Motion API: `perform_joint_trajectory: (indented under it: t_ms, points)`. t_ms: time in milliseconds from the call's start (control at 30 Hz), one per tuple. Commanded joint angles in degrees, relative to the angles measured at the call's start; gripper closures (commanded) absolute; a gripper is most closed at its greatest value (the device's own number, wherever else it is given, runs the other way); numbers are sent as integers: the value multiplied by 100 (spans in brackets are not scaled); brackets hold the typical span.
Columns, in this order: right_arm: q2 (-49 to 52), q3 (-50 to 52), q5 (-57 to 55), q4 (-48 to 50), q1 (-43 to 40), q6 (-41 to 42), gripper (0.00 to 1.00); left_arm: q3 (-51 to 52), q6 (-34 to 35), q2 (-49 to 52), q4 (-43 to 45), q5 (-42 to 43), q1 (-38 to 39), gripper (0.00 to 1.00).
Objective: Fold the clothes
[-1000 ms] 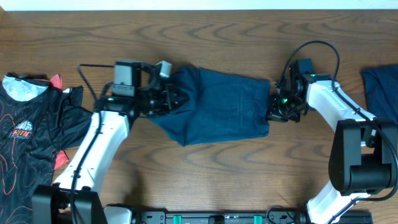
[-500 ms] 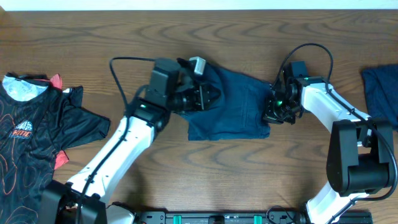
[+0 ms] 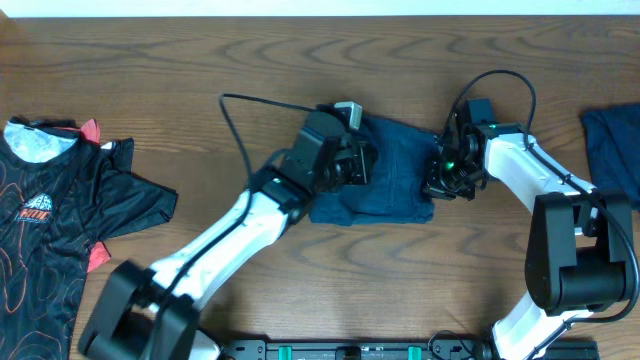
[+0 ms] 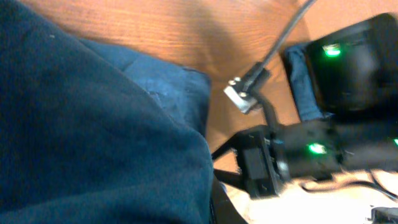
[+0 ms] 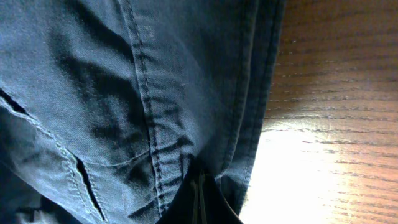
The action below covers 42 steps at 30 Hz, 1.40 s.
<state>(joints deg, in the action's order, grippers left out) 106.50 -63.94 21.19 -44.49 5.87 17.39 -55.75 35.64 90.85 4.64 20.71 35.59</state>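
Navy clothes (image 3: 398,182) are clamped by your left gripper (image 3: 366,165) and right gripper (image 3: 437,183), so lay the fold flat with edges matched.

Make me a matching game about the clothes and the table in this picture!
Things:
1. black shirt with orange lines
2. blue garment
3. dark blue cloth
4. table

Places or colours:
A. brown wood
B. far right edge, partly cut off
C. far left
D. middle

Pairs: 1-C, 2-D, 3-B, 4-A
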Motion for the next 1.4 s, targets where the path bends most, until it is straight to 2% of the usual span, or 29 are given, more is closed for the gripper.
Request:
perform_joint_trajectory:
  t_ms: [0,267,300,367,433,467,500,667,933,1100,1233,1367]
  points:
    - [66,37,94,-17,131,37,99,0,308,361,243,-195,101,94]
    - [66,37,94,-96,129,15,99,0,546,846,841,-129,236,94]
    - [66,37,92,-96,129,15,99,0,540,846,841,-131,245,84]
    - [66,37,92,-94,129,17,99,-2,544,846,857,-125,247,83]
    - [66,37,94,-94,129,17,99,-2,546,846,911,-68,247,66]
    - [66,37,94,-94,129,17,99,-2,568,846,975,0,249,60]
    - [66,37,92,-94,129,17,99,-2,588,846,1040,61,251,59]
    - [66,37,94,-98,129,17,99,-2,660,846,1373,179,306,59]
    - [66,37,92,-118,129,17,99,-2,708,846,1390,247,420,58]
    - [66,37,92,-157,129,17,99,-2,295,846,1123,0,420,58]
    - [66,37,92,-162,129,17,99,-2,247,846,737,-345,420,58]
    - [66,26,-164,-179,105,20,99,-2,212,839,737,-341,420,59]
